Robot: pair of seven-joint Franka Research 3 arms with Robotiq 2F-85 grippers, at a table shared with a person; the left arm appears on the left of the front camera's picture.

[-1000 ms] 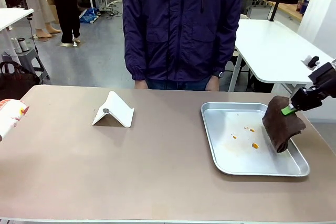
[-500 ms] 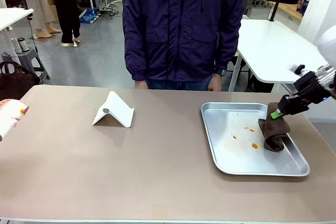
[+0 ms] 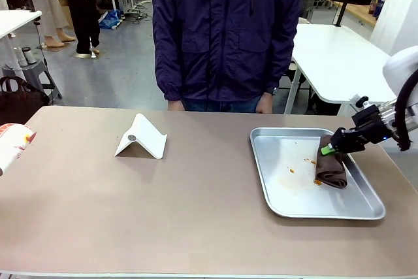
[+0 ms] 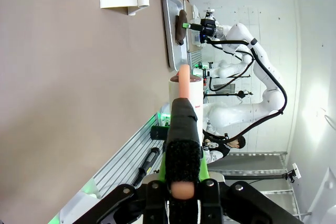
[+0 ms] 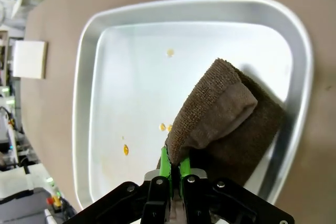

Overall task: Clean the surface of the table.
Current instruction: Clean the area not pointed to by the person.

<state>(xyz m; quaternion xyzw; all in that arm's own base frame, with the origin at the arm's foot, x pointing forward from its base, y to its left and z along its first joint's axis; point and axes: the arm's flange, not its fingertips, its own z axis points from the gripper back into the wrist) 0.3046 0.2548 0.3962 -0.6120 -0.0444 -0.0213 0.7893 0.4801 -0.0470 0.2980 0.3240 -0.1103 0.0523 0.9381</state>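
Right jaws clenched on a brown terry cloth (image 3: 331, 164), cloth down on the floor of a shiny rectangular metal tray (image 3: 260, 169).
Tray sits on the right half of the large matte beige-brown bench (image 3: 163, 213); small orange spots (image 3: 291, 170) beside the cloth. White folded plastic stand (image 3: 140, 138) left of centre. Left jaws clenched on a white, red-printed container (image 3: 12, 145) at the bench's left edge. Person in a dark jacket (image 3: 225, 31) at far side.

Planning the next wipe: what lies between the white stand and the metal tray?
Nothing: in the front view, the table between the white stand and the metal tray is bare.
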